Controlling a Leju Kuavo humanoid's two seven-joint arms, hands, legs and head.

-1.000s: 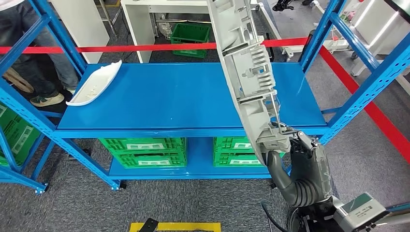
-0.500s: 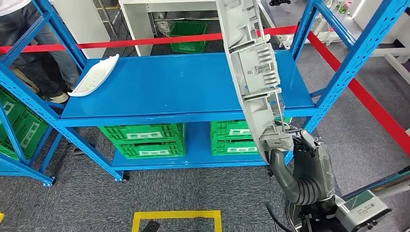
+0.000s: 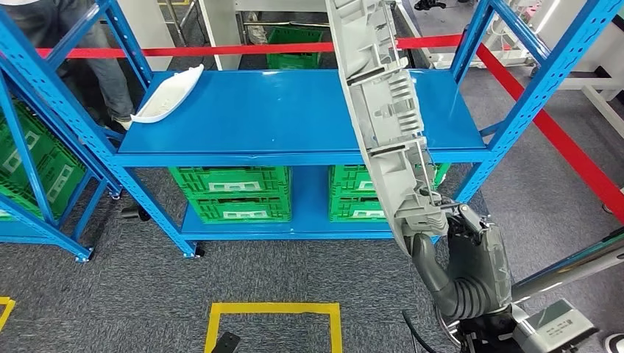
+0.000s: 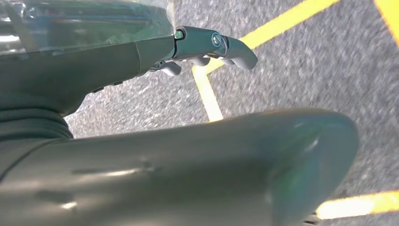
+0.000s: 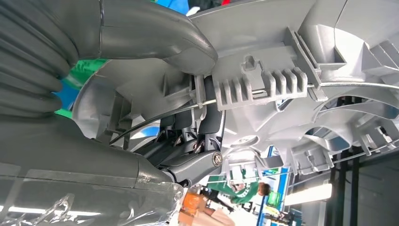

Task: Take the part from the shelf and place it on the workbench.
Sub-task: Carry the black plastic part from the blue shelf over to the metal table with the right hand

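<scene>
You see the right hand clamped on the lower end of the grey part, which rises upright above it, near the blue shelf, while the left hand hangs with fingers apart, holding nothing.

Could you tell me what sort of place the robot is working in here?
Probably a factory or warehouse test area: blue steel shelving with green crates beneath, red barrier tape and yellow floor markings. The right hand holds a grey moulded part.
</scene>
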